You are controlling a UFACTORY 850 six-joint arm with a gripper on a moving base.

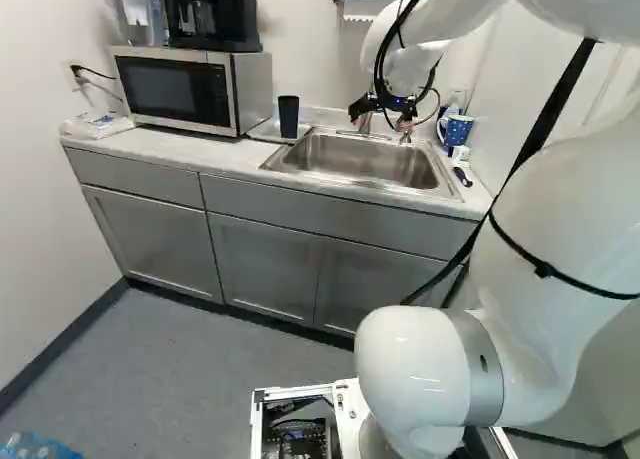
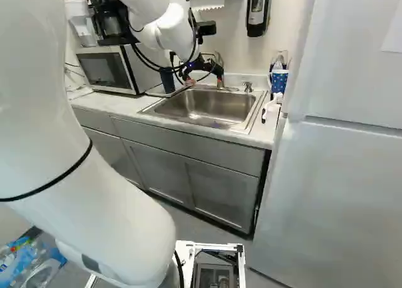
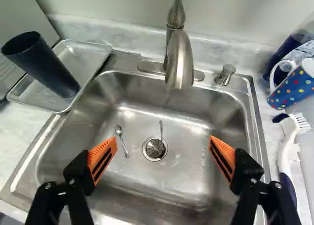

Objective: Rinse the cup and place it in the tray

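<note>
Dark cup (image 3: pixel 43 65) is stood upright on tray (image 3: pixel 91 56), left of sink (image 3: pixel 186 122), prob. for draining; tool (image 3: pixel 163 138) is held spread & empty above sink, clear of cup; rinse can't be confirmed.

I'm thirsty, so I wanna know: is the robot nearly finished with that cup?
The dark cup stands in the tray beside the sink, so the placing part looks done. The gripper is open over the sink, with nothing in it. Whether the cup is rinsed, I can't tell; if it is, probably nothing is left.
</note>
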